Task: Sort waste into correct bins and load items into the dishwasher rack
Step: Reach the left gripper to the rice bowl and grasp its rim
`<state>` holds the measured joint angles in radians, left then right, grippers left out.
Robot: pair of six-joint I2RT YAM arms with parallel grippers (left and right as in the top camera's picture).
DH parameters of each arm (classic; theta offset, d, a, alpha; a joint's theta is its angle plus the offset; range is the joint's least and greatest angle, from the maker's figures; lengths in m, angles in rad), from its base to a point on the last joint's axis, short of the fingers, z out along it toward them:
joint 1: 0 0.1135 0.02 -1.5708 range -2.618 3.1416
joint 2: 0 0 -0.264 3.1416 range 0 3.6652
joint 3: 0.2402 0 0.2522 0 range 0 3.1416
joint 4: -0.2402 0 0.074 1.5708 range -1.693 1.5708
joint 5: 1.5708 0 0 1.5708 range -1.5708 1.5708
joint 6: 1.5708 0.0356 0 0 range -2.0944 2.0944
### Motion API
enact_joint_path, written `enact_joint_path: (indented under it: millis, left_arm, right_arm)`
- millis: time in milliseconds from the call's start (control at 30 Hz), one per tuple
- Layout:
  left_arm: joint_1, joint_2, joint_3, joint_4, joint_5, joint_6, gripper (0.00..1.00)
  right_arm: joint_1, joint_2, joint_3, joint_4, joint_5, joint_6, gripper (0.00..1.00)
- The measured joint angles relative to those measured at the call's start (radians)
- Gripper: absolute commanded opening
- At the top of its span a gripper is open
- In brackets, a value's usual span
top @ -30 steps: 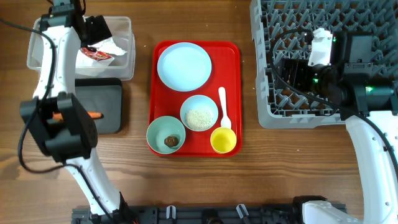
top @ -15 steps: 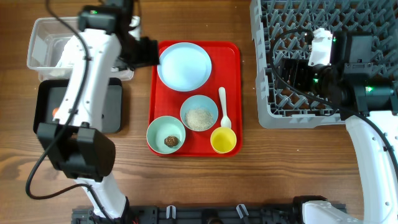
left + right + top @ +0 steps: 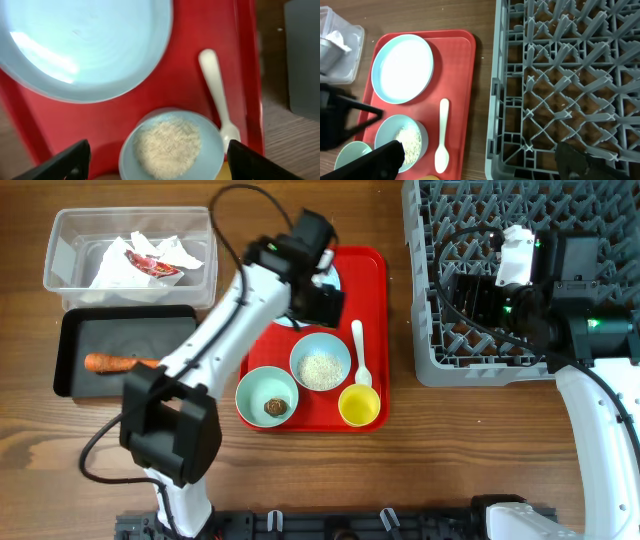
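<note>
A brown wooden table (image 3: 450, 450) carries a flat red tray (image 3: 375, 265), with the grey dishwasher rack (image 3: 440, 210) to its right. The left gripper (image 3: 160, 165) hangs over the tray, jaws wide and empty. The mint bowl of rice (image 3: 212, 145) sits directly below it, with the pale-blue plate (image 3: 85, 45) and white spoon (image 3: 215, 85) just beyond. The right gripper (image 3: 482, 162), also spread and empty, hovers above the rack's left edge.

A crumpled white napkin (image 3: 105, 272) and a red snack wrapper (image 3: 152, 266) lie in the clear plastic tub (image 3: 55, 260). A small orange carrot (image 3: 112, 363) lies in the shallow black tray (image 3: 150, 335) next to it. A round pale-blue plate (image 3: 402, 67), a pale mint bowl (image 3: 343, 375) of white rice (image 3: 320, 370), a second mint bowl (image 3: 248, 392) holding a brown lump (image 3: 275, 408), a small yellow cup (image 3: 360, 405) and a white plastic spoon (image 3: 362, 360) sit on a red tray (image 3: 375, 280). The grey pegged rack (image 3: 600, 205) stands to their right.
</note>
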<state>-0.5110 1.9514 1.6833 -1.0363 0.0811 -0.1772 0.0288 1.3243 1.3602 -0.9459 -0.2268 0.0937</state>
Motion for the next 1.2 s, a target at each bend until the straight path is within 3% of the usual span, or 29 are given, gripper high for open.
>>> enact_joint_path:
  millis: [167,700,800,1200]
  left_arm:
    - [-0.063,0.003,-0.081,0.095,0.040,-0.002,0.75]
    - [-0.190,0.029,-0.098,0.103,0.037,-0.153,0.50]
    - [-0.202,0.057,-0.098,0.109,0.022,-0.196,0.38]
    - [-0.202,0.150,-0.101,0.138,-0.022,-0.329,0.19]
  right_arm:
    - [0.000,0.000,0.000,-0.007,0.000,0.000,1.00]
    - [0.000,0.000,0.000,-0.027,0.000,0.000,1.00]
    - [0.000,0.000,0.000,-0.027,0.000,0.000,1.00]
    - [0.000,0.000,0.000,-0.027,0.000,0.000,1.00]
